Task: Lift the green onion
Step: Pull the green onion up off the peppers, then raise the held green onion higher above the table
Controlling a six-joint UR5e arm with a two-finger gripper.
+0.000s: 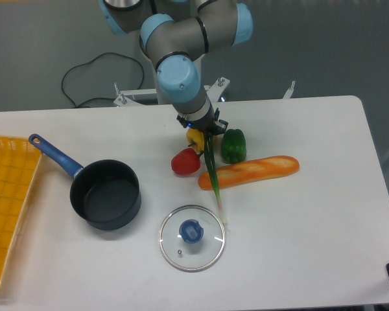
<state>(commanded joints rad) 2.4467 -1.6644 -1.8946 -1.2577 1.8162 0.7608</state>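
Gripper (206,131) over the leafy end of the green onion (212,173) — its fingers pinch the stalk. The onion runs across the baguette's (249,172) left end, white tip near the glass lid (192,238). Beside it — red pepper (185,162), green pepper (233,146). Pot (106,194) at left.

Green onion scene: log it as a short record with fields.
target: green onion, thin stalk lying across the left end of the baguette, pale tip near the glass lid
gripper: gripper down at the onion's leafy end; it is closed on the stalk
neighbours: red pepper, yellow pepper, green pepper
elsewhere: pot with blue handle, yellow tray at the left edge
surface: white table
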